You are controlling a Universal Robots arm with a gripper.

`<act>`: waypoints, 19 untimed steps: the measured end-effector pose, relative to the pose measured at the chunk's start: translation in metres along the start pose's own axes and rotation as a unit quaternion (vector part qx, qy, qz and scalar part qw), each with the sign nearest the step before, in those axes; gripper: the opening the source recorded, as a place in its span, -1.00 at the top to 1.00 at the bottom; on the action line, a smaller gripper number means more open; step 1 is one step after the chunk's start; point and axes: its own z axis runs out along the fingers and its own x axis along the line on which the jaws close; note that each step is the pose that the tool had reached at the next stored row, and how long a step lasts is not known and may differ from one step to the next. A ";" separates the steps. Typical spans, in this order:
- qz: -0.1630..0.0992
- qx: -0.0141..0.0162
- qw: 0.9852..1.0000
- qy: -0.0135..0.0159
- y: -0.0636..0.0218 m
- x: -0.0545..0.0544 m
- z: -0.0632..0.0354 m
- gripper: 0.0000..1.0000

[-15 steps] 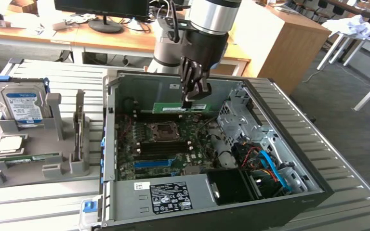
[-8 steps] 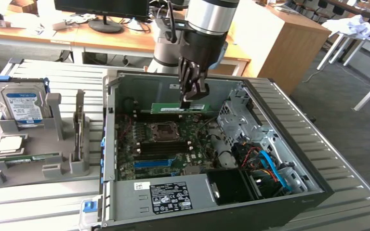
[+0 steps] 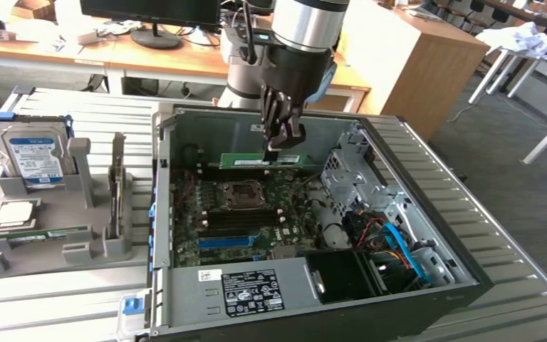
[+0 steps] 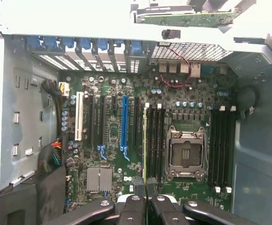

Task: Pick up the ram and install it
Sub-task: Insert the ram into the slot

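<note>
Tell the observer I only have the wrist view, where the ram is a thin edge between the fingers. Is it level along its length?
Observer: Yes, in the exterior view the ram hangs level, the fingers shut on its top edge.
Operator: Which way does its sticker face?
Observer: The white-stickered face is turned away from the CPU socket.
Operator: What's outside the case?
Observer: At the exterior view's left, a grey holder with a silver hard drive standing upright.
</note>
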 end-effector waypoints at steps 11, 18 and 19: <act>0.000 0.000 1.000 0.000 0.0065 0.000 0.0013 0.76; 0.000 0.000 1.000 0.000 0.0100 0.000 0.0020 0.76; 0.000 0.000 1.000 0.000 0.0104 0.000 0.0021 0.76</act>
